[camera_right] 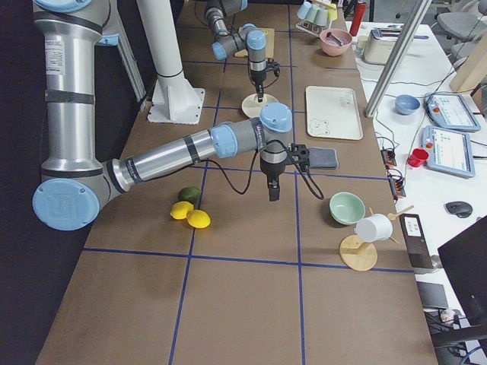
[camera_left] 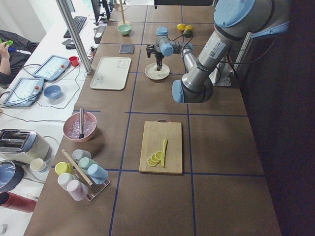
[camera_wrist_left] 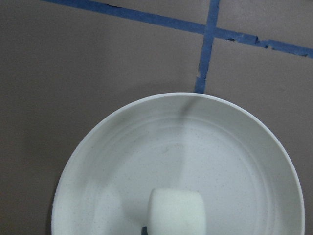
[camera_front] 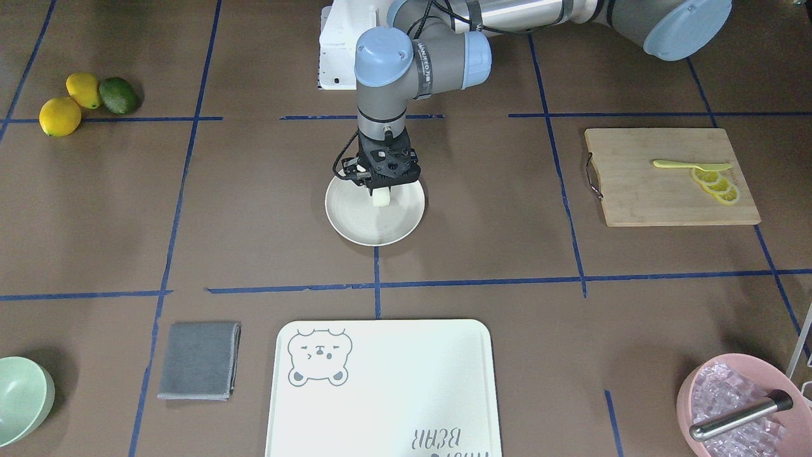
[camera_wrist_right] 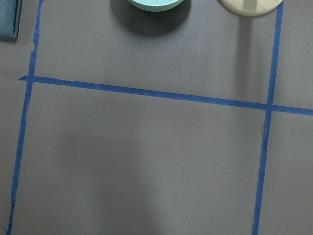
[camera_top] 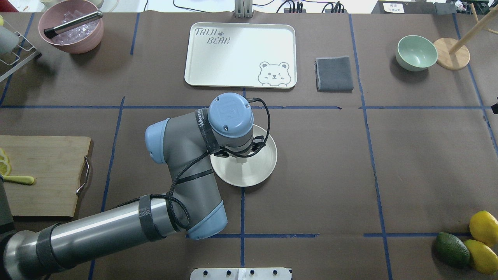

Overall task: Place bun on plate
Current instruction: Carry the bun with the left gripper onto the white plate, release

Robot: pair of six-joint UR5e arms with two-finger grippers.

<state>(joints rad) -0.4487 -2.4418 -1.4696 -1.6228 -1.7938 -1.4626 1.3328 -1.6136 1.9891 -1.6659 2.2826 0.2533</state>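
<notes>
Left claw (camera_front: 380,190) pinches the bun (camera_front: 381,199) low over the plate (camera_front: 374,226) at mid-worktop (camera_front: 495,254), off-centre inside the rim. Right claw (camera_right: 272,192) hangs above bare worktop, left of the green bowl (camera_right: 347,207); spread or pressed together, cannot tell.

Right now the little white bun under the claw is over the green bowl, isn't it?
No. The bun under the left claw is over the round cream plate, not the green bowl; the front-facing view shows it.
</notes>
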